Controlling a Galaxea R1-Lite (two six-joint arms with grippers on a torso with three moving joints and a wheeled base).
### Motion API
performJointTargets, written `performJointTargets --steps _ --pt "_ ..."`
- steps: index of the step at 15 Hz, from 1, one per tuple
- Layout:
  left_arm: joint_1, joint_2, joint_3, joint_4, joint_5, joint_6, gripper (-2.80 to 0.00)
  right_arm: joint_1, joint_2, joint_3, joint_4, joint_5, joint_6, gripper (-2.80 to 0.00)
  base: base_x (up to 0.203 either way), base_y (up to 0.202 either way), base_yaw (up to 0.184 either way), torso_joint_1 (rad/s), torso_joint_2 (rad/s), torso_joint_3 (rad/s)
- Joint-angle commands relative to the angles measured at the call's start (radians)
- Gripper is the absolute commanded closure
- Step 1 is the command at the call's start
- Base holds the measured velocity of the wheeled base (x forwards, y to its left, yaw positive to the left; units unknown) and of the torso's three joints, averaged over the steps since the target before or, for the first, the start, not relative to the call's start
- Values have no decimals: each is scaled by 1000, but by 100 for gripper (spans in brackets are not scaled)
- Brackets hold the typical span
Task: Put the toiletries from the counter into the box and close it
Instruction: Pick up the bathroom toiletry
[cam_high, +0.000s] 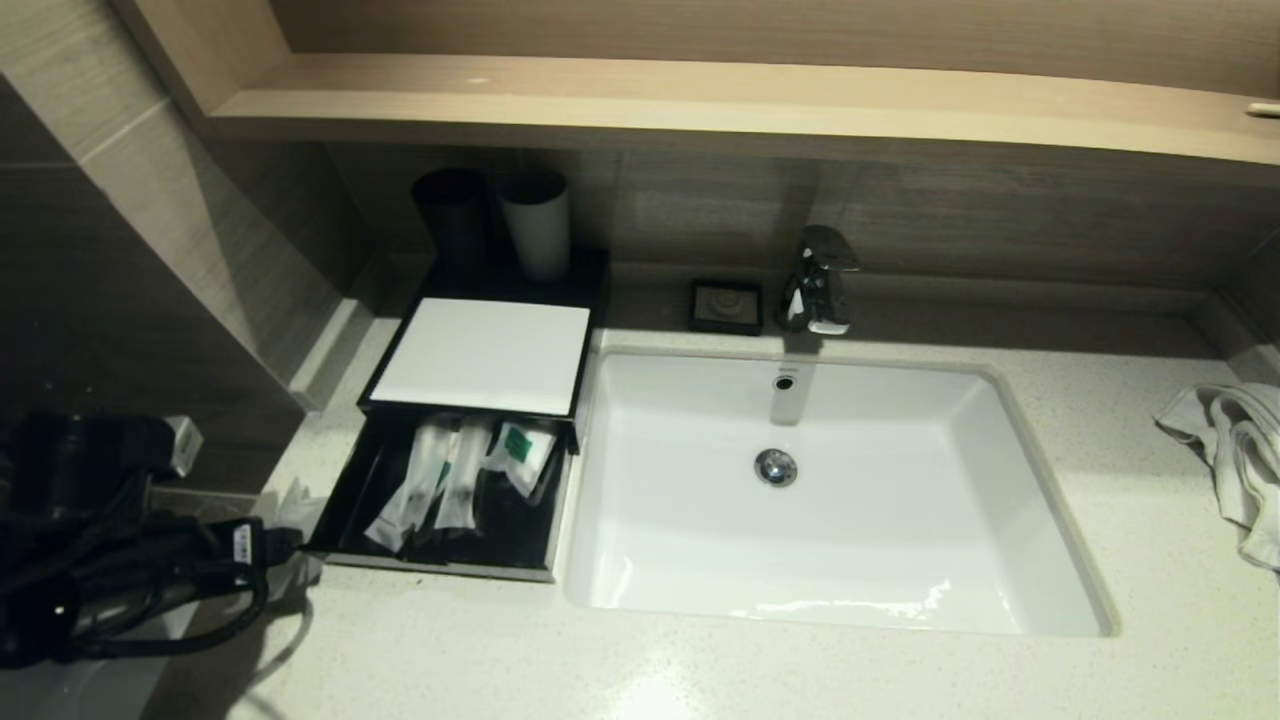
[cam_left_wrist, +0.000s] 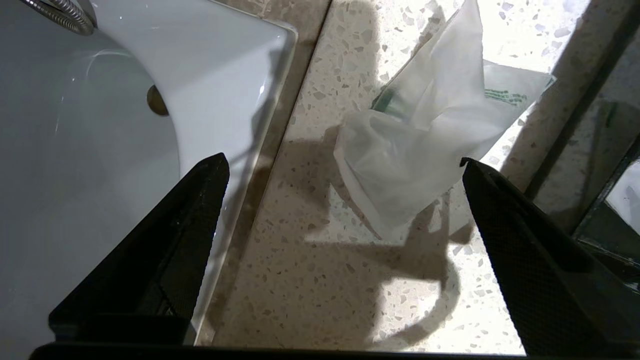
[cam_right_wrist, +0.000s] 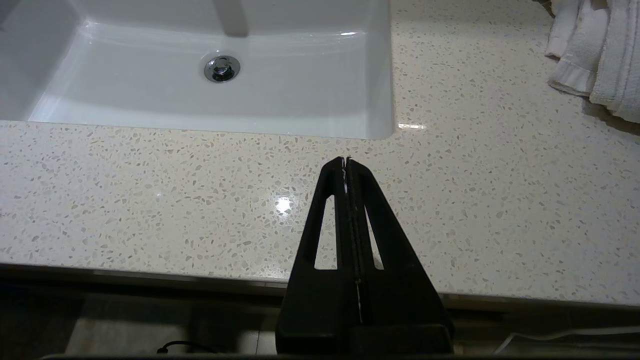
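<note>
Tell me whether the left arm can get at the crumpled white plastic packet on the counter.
Probably yes: the left tool hangs open above the crumpled white plastic packet, which lies on the bare speckled counter with nothing between.

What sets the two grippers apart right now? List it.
1. The left gripper has its black fingers spread wide; the right gripper has them pressed together.
2. The left gripper hovers over a white plastic toiletry packet on the speckled counter; the right gripper hangs over bare counter, empty.
Both hold nothing.
</note>
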Motion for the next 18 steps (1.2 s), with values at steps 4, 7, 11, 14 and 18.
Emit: performJointTargets --steps 4,7,11,14,18 --pt "0 13 -9 -14 -19 -2 -280 0 0 0 0 0 -1 0 0 0 0 0 0 0" --pt "0 15 -8 -14 -21 -4 -280 0 0 0 0 0 -1 0 0 0 0 0 0 0" --pt "0 13 9 -14 -37 -7 -280 -1 0 0 0 0 -1 0 0 0 0 0 0 0" --pt "0 13 16 -15 -37 -8 -280 0 0 0 0 0 -1 0 0 0 0 0 0 0" --pt "0 13 14 -15 -39 -8 0 -1 0 0 0 0 -1 0 0 0 0 0 0 0"
